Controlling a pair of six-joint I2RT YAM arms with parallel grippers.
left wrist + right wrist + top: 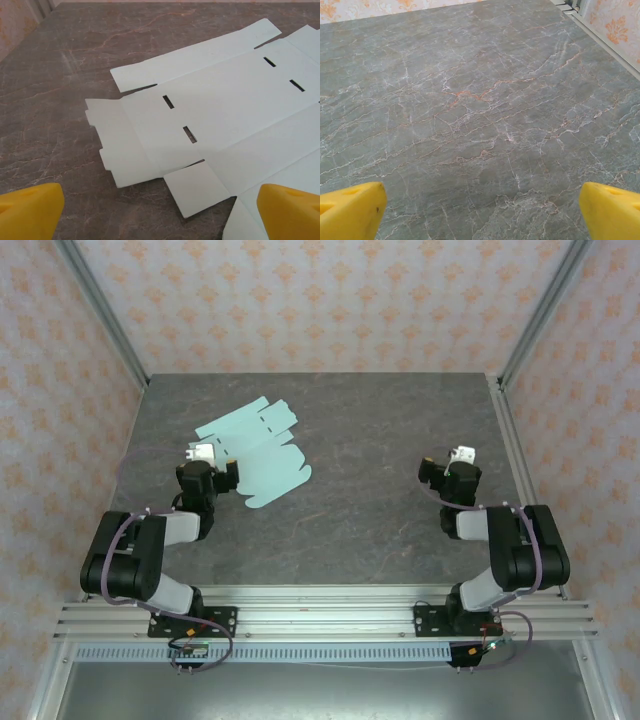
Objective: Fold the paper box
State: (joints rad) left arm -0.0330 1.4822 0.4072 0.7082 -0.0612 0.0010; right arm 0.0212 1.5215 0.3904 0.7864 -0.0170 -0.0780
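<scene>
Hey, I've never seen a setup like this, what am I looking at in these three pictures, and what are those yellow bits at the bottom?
Two robot arms are bolted at the near edge of a grey marbled table. One picture looks down from above; the other two come from cameras on each wrist. The yellow bits are the fingertips of each arm's jaws. The left gripper and right gripper are both open and hold nothing. The paper box lies unfolded, a flat mint-green sheet with slots and tabs, just ahead of the left arm.
</scene>
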